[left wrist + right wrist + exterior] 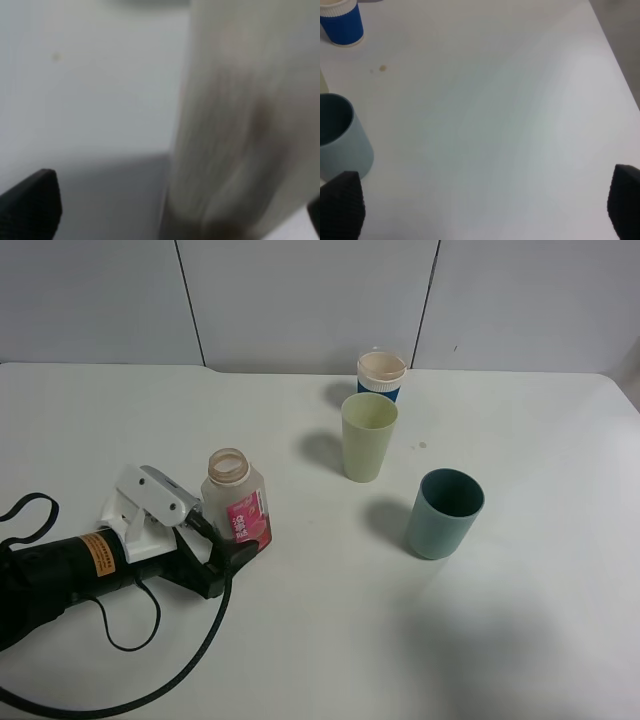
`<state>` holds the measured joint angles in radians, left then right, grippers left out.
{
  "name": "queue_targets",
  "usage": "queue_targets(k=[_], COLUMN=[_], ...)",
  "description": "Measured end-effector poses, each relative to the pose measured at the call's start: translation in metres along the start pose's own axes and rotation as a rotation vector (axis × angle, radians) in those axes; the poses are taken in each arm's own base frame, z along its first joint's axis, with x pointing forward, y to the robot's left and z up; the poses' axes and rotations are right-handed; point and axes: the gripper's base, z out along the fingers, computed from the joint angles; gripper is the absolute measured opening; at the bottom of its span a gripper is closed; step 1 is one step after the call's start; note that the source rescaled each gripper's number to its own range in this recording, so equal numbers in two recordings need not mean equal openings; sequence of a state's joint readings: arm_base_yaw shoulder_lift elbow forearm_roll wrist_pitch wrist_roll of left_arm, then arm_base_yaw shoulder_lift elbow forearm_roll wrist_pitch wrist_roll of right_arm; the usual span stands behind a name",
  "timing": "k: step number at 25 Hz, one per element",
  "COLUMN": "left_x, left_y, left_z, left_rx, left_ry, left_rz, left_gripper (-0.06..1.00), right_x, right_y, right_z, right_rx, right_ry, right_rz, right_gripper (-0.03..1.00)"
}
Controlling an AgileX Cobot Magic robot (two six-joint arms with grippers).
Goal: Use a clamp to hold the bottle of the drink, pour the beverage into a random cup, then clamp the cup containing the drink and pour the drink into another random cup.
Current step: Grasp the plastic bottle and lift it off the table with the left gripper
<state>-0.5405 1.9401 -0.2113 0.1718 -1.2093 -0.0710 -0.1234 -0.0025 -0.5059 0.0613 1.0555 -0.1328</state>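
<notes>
A: Nearest thing in the high view?
B: Left arm [60,575], black, lying low over the near left corner of the table [520,630]. A loose black cable [150,645] is looped beside it.
A: Left gripper?
B: Left gripper [222,542] has its jaws wide apart, straddling the foot of the bottle [237,502]. It's not clamped. The left wrist view shows bare table between one fingertip [30,207] and the bottle wall. The other fingertip only peeks in at the frame edge.
A: Bottle itself?
B: Upright on the table, left of centre, pink label facing front. It's blurred in the wrist view. Liquid level, can't tell.
A: Cups?
B: Yellow-green cup [368,436] upright, well apart from the bottle, farther back and to the right. Blue cup [381,375] with a white rim just behind it. Teal cup [444,512] upright, right of the yellow-green one and nearer, apart from it.
A: Right gripper?
B: Out of the high view. In the right wrist view the right gripper [482,205] has its jaws spread wide, with only bare table between them. The teal cup is well clear of the fingertips. Not touching. There's a small brown spot [382,68] on the table between the teal and blue cups.
</notes>
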Motion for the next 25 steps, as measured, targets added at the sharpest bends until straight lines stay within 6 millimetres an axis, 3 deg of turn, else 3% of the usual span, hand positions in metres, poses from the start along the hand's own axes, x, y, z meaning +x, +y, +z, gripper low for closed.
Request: queue_targets(k=[14,16,18,21,22,25], left_x=[-0.0085,-0.0082,-0.0082,-0.0082,-0.0083,-0.0083], left_y=[-0.0043,-0.0044,-0.0044,-0.0044,-0.0044,-0.0044], left_z=[0.0118,0.0119,0.0119,0.0119,0.0119,0.0119], left_rx=[0.068,0.069,0.069,0.069,0.069,0.069], left_ry=[-0.039,-0.038,-0.038,-0.038,-0.039,-0.039], left_rz=[0.031,0.031,0.031,0.031,0.031,0.031], left_gripper=[0.97,0.83,0.58,0.06,0.00,0.03], right_x=[0.0000,0.0000,0.0000,0.0000,0.0000,0.0000], right_y=[0.0000,0.0000,0.0000,0.0000,0.0000,0.0000], right_z=[0.0000,0.0000,0.0000,0.0000,0.0000,0.0000], right_rx=[0.000,0.000,0.000,0.000,0.000,0.000], right_ry=[0.000,0.000,0.000,0.000,0.000,0.000], right_rz=[0.000,0.000,0.000,0.000,0.000,0.000], right_gripper=[0.92,0.92,0.92,0.92,0.92,0.92])
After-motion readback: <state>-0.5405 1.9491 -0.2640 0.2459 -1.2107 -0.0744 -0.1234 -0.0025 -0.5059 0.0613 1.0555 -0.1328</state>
